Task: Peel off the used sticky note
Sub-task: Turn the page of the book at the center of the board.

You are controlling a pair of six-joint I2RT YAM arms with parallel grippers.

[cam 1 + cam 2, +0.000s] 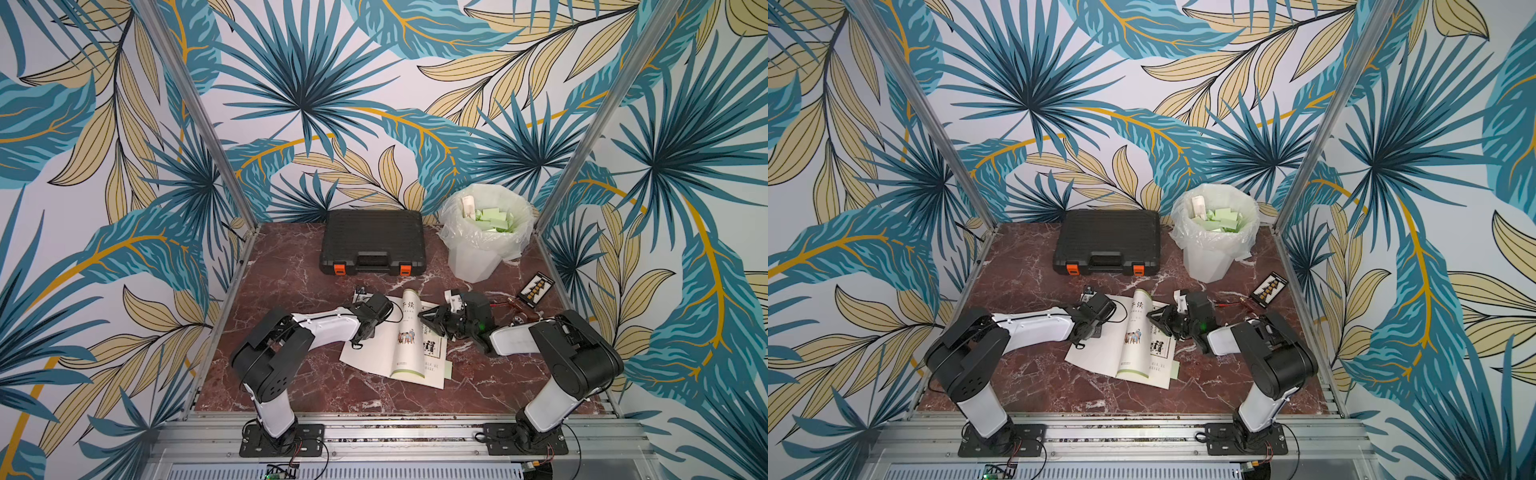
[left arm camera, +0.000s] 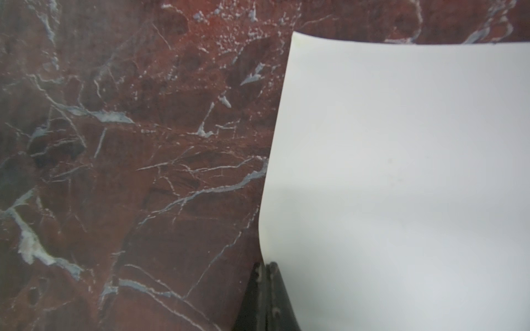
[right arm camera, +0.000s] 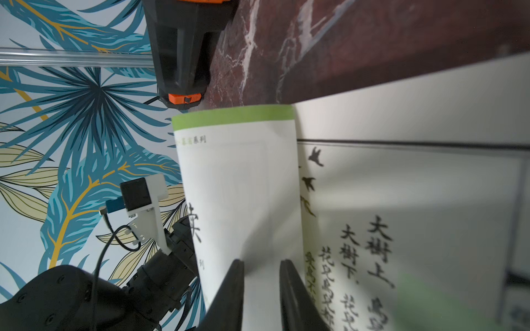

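- Left wrist view: left gripper (image 2: 268,286), fingers pressed together, rests at the left page edge of the open white paper booklet (image 1: 374,353).
- Right gripper (image 3: 262,266), fingers narrowly parted, faces the curled page (image 3: 238,186).
- Pale green square sticky note (image 1: 448,369) pokes from the booklet's near right edge.

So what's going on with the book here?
Two robot arms are working on an open book lying on the table. The left gripper, jaws shut, is down at the edge of the blank left page. The right gripper, jaws slightly apart, is up against a curling page in the middle. A green sticky note pokes out at the book's near right corner, not yet peeled. The bin behind holds green notes.
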